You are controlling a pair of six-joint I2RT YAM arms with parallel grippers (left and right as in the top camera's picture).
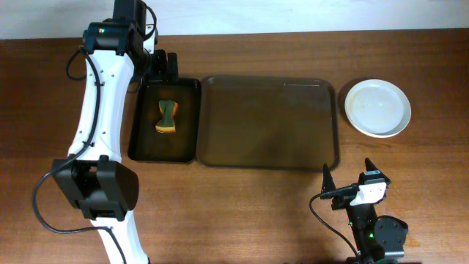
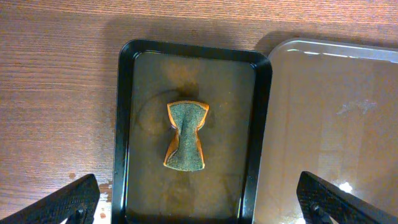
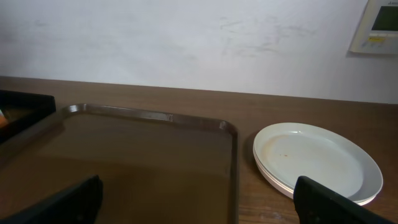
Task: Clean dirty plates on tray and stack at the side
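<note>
White plates [image 1: 377,108] stacked at tray's [image 1: 270,123] three o'clock; task judged finished. Both tools spread apart, nothing held; retreat needed.

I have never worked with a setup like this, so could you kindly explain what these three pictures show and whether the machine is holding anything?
These are two robot arms at a wooden table, each ending in a two-finger gripper. One picture looks down from above; the other two come from cameras on each wrist, with the fingertips at the bottom edge. The left gripper hangs open over a small black tray holding an orange-and-green sponge. The right gripper is open too, holding nothing. Between them lies the large dark tray, with nothing on it. Beside it, on the right, white plates sit stacked; they look clean apart from faint specks.
</note>
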